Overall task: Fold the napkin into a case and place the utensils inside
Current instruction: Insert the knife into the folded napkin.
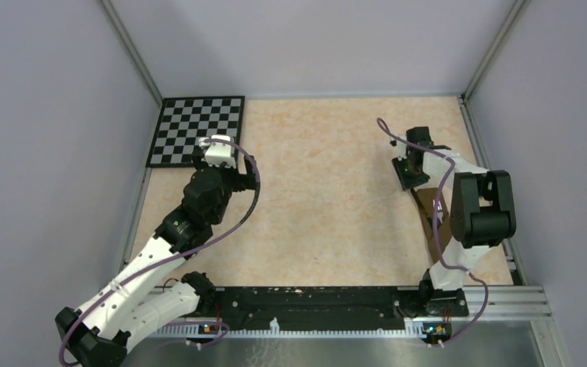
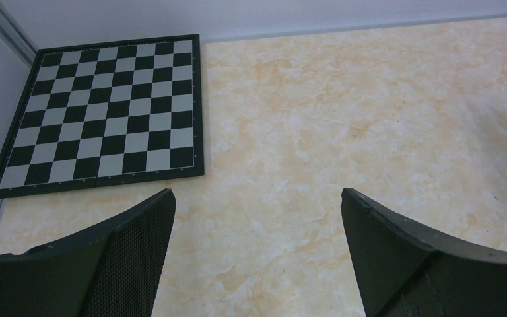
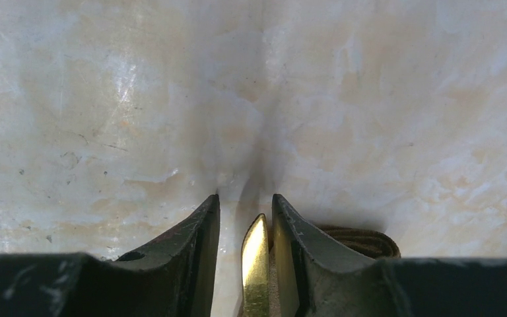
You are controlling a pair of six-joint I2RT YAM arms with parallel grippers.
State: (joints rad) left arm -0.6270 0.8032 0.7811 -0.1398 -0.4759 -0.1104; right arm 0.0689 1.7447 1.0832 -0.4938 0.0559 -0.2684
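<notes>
Right end effector fills the bottom of its wrist view: fingers narrow and tips down close to the bench. Gold blade of the knife-like utensil stands in the slot between them. It sits against the finger on the right of that view, with a sliver of bench showing on its other side. Cannot tell whether it is clamped or only lying in the gap. Handle hidden.

Bench: pale orange marbled top, grey walls on three sides.

Right arm: folded over the right side of the bench, wrist tipped steeply downward.

Left arm: stretched forward on the left side.

Checkerboard: flat in the far left corner, edges close to the walls.

Left end effector: fingers wide apart, nothing between them, raised off the bench. It sits just beside the near right corner of the checkerboard.

Case: long narrow dark brown cloth on the right side of the bench. It runs from under the right wrist back toward the arm's base and is largely covered by the arm and its cable. In the right wrist view, one rounded end of it peeks out behind the finger on the right, just beside the blade.
</notes>
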